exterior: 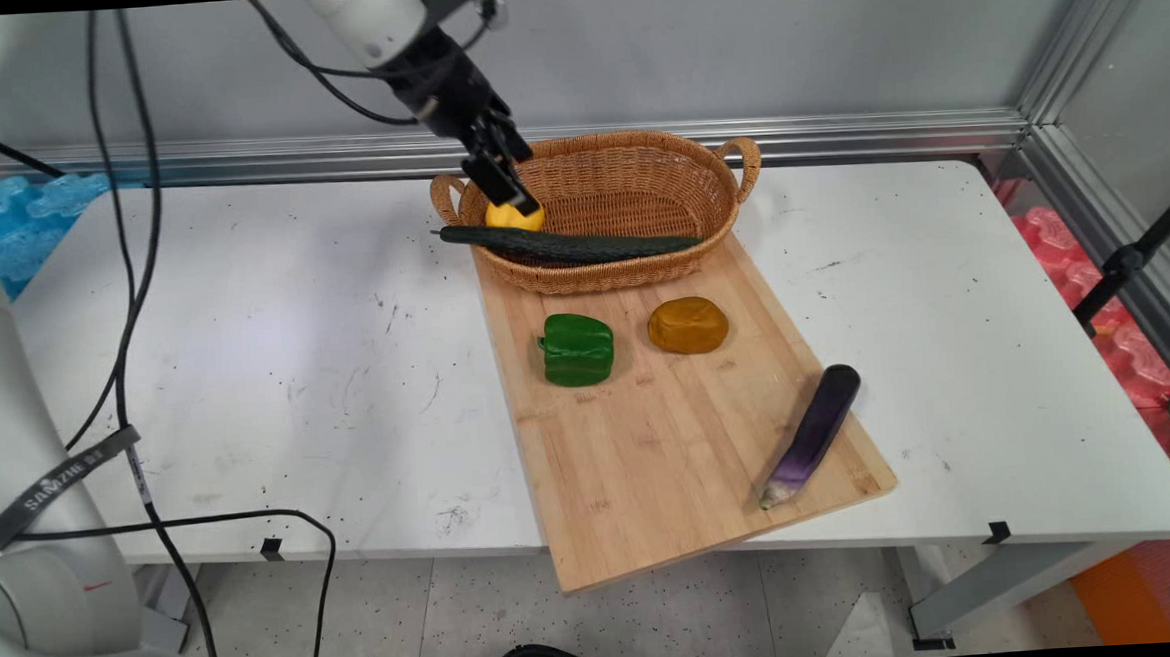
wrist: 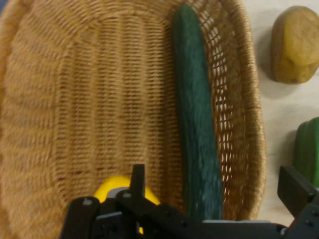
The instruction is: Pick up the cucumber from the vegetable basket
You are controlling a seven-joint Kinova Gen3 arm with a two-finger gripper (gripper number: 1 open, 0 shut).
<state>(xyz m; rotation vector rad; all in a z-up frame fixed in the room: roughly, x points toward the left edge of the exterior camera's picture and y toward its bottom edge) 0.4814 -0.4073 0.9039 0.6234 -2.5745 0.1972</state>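
Note:
My gripper (exterior: 511, 194) hangs over the left end of a wicker basket (exterior: 642, 265), just above a yellow fruit-like thing (exterior: 516, 216) that lies inside it. In the hand view the gripper (wrist: 214, 186) is open, its fingers (wrist: 137, 180) spread wide with nothing between them. The yellow thing (wrist: 113, 191) shows beside the left finger, half hidden by the linkage. A long dark green cucumber (exterior: 571, 243) lies along the basket's near rim; the cucumber (wrist: 197, 114) runs under the gap between the fingers.
The basket (wrist: 65, 99) stands at the far end of a wooden board (exterior: 681, 444). On the board lie a green pepper (exterior: 578, 350), a brown potato (exterior: 687, 325) and a purple eggplant (exterior: 814, 433) near its right edge. Black cables (exterior: 128, 292) hang at the left.

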